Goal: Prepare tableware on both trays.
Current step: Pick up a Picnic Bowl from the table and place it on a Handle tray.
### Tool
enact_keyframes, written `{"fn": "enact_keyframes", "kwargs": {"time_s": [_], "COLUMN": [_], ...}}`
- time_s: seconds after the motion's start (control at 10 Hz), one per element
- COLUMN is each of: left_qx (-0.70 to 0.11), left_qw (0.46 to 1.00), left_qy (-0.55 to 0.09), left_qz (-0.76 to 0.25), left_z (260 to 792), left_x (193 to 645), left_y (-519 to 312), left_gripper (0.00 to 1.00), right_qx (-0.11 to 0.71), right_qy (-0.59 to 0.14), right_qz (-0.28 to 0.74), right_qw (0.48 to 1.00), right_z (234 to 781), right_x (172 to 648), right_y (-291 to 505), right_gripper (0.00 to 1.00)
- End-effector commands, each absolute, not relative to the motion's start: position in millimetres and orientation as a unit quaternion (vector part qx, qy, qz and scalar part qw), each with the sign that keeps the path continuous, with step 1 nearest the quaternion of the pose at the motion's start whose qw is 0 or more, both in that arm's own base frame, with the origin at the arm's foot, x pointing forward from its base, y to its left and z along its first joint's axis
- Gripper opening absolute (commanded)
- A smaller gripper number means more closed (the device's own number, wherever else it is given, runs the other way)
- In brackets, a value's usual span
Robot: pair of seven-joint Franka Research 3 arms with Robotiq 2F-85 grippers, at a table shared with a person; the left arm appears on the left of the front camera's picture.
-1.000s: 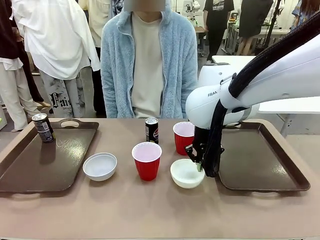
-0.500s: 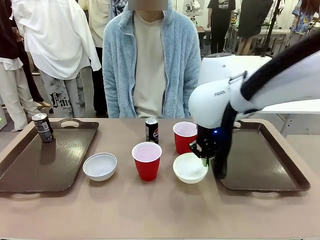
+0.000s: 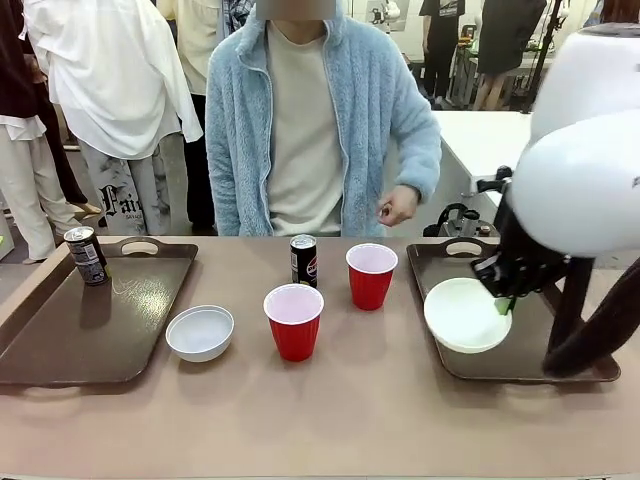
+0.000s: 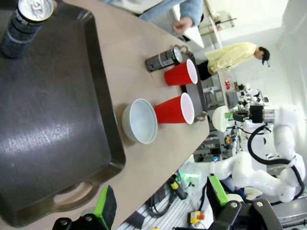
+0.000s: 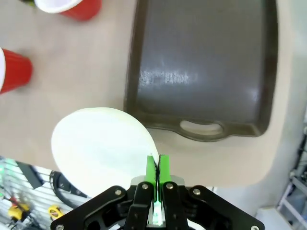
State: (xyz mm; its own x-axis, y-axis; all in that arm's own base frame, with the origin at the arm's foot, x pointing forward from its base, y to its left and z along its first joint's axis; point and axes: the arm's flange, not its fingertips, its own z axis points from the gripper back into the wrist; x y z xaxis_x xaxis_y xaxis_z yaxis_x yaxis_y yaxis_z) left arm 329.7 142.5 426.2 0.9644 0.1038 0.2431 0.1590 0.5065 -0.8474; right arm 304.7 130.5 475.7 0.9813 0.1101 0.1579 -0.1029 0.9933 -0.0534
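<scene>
Front view: has carried the white bowl off the counter to just over the right tray.
Grips the bowl's rim in the tightly closed right end effector; holds the left end effector spread wide, empty, short of the left tray. Next: lowering and release.

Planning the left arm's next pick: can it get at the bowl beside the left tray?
Likely yes: left jaws open and empty; bowl stands between tray and red cup, nothing over it.

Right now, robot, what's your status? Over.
Right gripper shut on white bowl, held up by right tray. Left gripper open, holding nothing. Nothing blocking tray.
</scene>
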Motion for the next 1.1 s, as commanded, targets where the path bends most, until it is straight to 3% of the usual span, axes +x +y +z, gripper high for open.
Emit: {"fn": "enact_keyframes", "kwargs": {"time_s": [0.0,0.6,1.0], "left_qx": [-0.501,-0.501,-0.501], "left_qw": [0.854,0.854,0.854], "left_qy": [-0.138,-0.138,-0.138], "left_qz": [-0.015,-0.015,-0.015], "left_z": [427.9,427.9,427.9], "left_x": [329.6,329.6,329.6], "left_y": [143.3,143.3,143.3], "left_gripper": [1.00,1.00,1.00], "right_qx": [0.026,0.112,0.091], "right_qy": [-0.055,-0.010,0.014], "right_qz": [0.037,-0.040,-0.101], "right_qw": [0.997,0.993,0.991], "right_z": [447.3,430.2,416.4], "right_x": [318.4,405.1,441.0], "right_y": [91.2,41.0,62.5], "right_gripper": [0.00,0.00,0.00]}}
